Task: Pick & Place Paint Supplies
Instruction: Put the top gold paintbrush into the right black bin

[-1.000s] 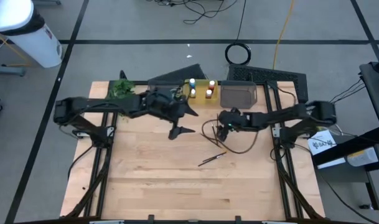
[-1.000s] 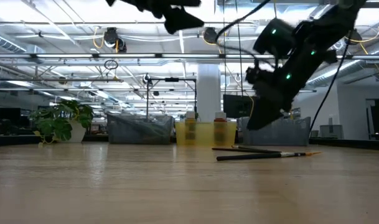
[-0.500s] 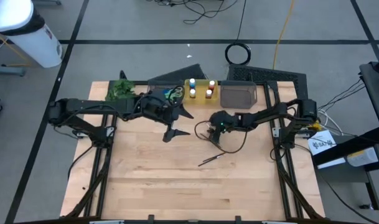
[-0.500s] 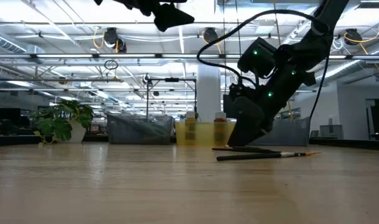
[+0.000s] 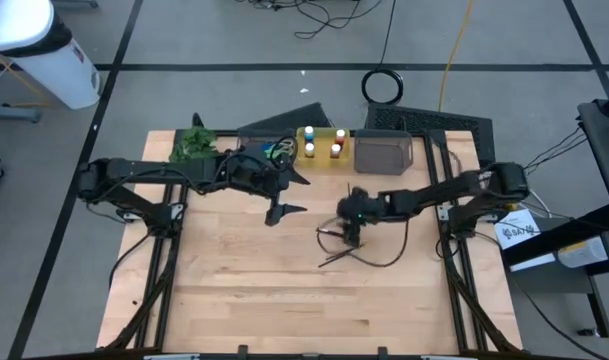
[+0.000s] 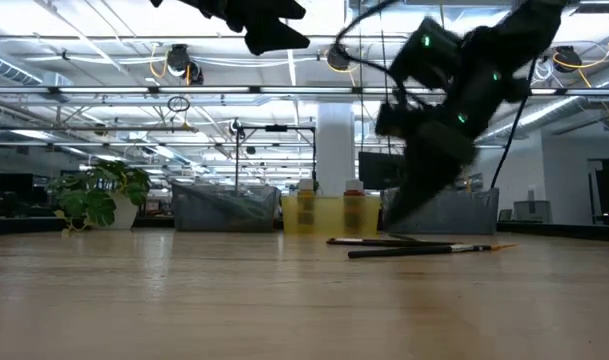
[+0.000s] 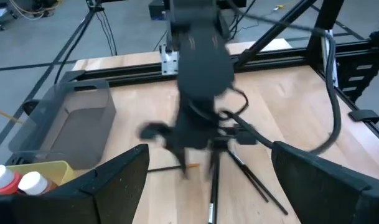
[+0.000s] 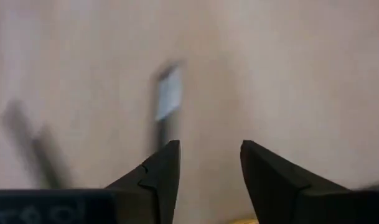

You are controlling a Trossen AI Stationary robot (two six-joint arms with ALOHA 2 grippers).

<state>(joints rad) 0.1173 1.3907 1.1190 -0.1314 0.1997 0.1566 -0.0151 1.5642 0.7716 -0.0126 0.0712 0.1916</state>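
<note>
now from above we see the right claw (image 5: 351,232) just over the brushes (image 5: 341,256) mid-tabletop (image 5: 234,300); left claw (image 5: 287,195) waits, wide apart. low down, the brushes (image 6: 414,246) lie flat, untouched. right wrist shows fingers (image 8: 158,177) parted, nothing between; closing off-line could nudge a thin brush away instead of pinching it.

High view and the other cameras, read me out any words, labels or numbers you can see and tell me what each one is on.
None can be read.
White sheet beside the table's right edge, high view: dark print, too small to read.
White tag on the right arm, left wrist view: blurred.
Paint bottles in the yellow bin: no label legible.
</note>
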